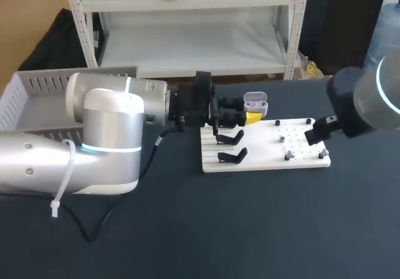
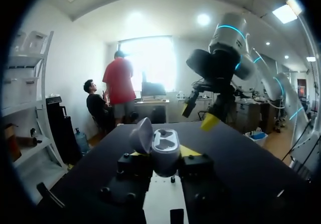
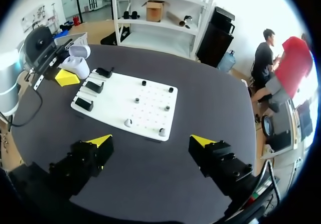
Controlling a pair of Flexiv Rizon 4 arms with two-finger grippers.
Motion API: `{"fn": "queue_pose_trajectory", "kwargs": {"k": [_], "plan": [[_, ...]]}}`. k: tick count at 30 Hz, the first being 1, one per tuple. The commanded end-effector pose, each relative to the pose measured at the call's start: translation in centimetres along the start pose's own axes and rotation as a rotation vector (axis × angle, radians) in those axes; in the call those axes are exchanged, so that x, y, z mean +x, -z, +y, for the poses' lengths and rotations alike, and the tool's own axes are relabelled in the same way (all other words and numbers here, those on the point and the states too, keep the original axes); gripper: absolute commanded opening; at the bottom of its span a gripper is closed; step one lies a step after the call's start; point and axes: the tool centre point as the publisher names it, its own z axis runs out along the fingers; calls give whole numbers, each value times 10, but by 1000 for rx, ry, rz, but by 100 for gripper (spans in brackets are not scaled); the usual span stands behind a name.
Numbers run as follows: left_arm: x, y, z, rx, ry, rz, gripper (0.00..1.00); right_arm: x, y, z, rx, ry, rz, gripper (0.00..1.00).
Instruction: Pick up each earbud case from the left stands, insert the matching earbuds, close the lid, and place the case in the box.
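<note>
Earbud case (image 1: 255, 102) (image 2: 163, 151) (image 3: 76, 63), pale grey, sits clamped between the two yellow-tipped fingers of the left end effector (image 1: 249, 112) (image 2: 164, 156). It is held in the air just past the far edge of the white board (image 1: 262, 159) (image 3: 150, 108), a little left of its middle. Its lid (image 1: 254, 96) (image 2: 142, 136) stands open, and the left wrist view shows the case's top face with its sockets, though I cannot tell whether anything sits in them.

Black stands (image 1: 231, 147) (image 3: 94, 87) occupy the board's left edge. Small pieces (image 1: 287, 157) (image 3: 136, 100) are dotted over its right half, too small to identify.

The right end effector (image 1: 319, 135) (image 3: 152, 141) (image 2: 200, 114) hangs above the board's right edge. Its fingers are spread wide with nothing between them, and it is well apart from the case.

The board lies toward the far side of the dark bench (image 1: 250, 229). A grey slatted box (image 1: 37, 88) stands at the bench's far left corner, behind the left arm.
</note>
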Motion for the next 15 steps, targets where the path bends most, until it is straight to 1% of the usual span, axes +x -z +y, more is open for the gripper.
{"fn": "queue_pose_trajectory", "kwargs": {"k": [1, 6, 7, 10, 15], "plan": [[0, -1, 1, 1, 0, 1, 0, 4, 0, 2, 79, -4, -92, 100], [0, -1, 1, 1, 0, 1, 0, 4, 0, 2, 79, -4, -92, 100], [0, -1, 1, 1, 0, 1, 0, 6, 0, -2, 71, -2, -88, 100], [0, -1, 1, 1, 0, 1, 0, 11, -6, -13, 56, 49, -67, 100], [0, -1, 1, 1, 0, 1, 0, 18, -12, -26, -8, 129, -15, 100]]}}
